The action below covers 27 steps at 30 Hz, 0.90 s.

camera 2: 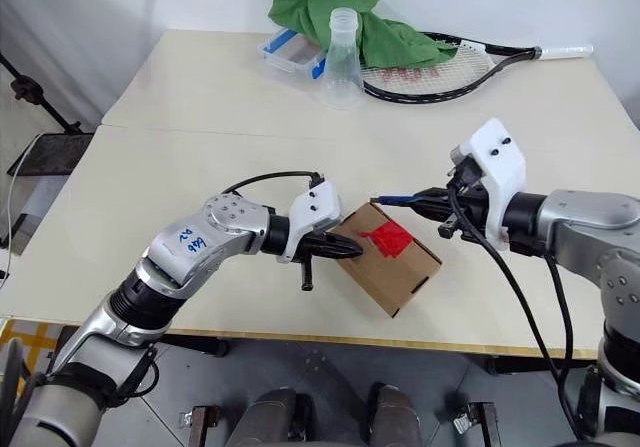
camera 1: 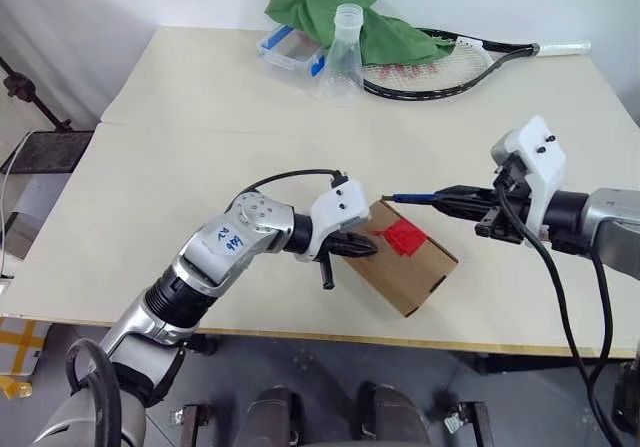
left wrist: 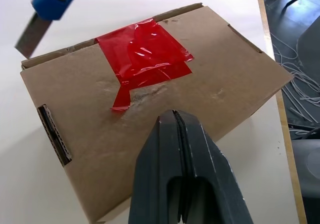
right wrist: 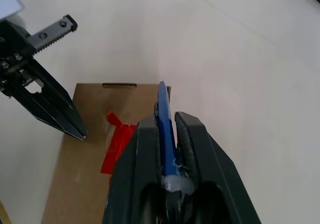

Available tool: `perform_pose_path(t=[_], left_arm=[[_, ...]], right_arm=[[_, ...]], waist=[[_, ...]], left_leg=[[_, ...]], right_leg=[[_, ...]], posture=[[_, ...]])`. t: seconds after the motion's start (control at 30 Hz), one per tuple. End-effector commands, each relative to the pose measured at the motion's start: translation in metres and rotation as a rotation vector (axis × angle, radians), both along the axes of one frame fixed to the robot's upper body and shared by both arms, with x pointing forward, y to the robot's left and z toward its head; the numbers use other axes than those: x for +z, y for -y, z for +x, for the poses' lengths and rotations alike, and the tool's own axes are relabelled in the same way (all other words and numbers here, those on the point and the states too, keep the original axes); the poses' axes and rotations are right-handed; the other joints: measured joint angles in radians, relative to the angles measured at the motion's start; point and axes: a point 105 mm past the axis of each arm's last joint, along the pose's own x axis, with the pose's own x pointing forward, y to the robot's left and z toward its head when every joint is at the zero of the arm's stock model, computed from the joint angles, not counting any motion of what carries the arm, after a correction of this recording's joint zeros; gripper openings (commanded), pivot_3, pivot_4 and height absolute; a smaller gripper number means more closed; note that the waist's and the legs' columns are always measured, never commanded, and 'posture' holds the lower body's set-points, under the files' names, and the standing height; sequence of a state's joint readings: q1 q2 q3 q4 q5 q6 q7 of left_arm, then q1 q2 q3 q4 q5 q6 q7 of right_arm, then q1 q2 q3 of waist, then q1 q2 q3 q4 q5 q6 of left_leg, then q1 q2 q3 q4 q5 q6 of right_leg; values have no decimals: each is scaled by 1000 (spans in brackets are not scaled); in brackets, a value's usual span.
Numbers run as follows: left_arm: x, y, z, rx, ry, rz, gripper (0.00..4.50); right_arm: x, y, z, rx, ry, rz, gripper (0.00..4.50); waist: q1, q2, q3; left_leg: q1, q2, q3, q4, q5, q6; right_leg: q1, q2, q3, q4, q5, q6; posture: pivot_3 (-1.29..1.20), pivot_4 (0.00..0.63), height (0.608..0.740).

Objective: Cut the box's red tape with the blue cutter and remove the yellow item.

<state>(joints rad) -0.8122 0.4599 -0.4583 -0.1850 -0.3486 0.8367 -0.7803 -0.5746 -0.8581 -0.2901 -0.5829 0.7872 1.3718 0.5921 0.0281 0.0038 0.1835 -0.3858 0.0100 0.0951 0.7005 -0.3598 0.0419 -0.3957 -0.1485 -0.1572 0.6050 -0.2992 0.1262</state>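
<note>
The brown cardboard box is seen lying closed near the front edge of the pale worktop, turned at an angle. Across its lid seam the red tape is stuck, wrinkled and partly lifted at one corner. The left claw is held with its two black fingers pressed together, their tips held above the box's top face just beside the tape. The right claw is clamped on the blue cutter, which is pointed toward the robot's left, its dark tip held above the box's far edge, apart from the tape. At the worktop's far side a clear flask, a blue-trimmed container, a green cloth and a racket are found.
</note>
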Motion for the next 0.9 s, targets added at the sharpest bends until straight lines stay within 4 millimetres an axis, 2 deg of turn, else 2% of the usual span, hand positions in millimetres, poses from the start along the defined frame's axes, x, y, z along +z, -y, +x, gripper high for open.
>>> perform_pose_path(t=[0.03,0.2,0.4,0.7,0.9], left_arm=[[3,1,2,1,23,-3,0],[4,1,6,15,17,-18,0],[4,0,9,24,14,-21,0],[-1,-1,19,58,7,14,0],[-7,5,23,90,-4,70,0]], right_arm=[[5,2,-4,-10,45,-20,167],[-3,4,-3,-23,26,-33,167],[-1,7,0,-45,42,-26,167],[-13,9,-8,-5,-63,-129,167],[-14,14,-6,-18,-119,-180,167]], waist=[[0,0,0],[0,0,0],[0,0,0],[1,0,0],[2,0,0]], left_leg=[[0,0,0,0,0,0],[0,0,0,0,0,0],[0,0,0,1,0,0],[0,0,0,2,0,0],[0,0,-1,3,0,1]], right_leg=[[0,0,0,0,0,0],[0,0,0,0,0,0],[0,0,0,1,0,0],[0,0,0,1,0,0],[1,-1,0,2,0,0]], posture=[[0,150,740],[0,150,740],[0,150,740],[0,150,740],[0,150,740]])
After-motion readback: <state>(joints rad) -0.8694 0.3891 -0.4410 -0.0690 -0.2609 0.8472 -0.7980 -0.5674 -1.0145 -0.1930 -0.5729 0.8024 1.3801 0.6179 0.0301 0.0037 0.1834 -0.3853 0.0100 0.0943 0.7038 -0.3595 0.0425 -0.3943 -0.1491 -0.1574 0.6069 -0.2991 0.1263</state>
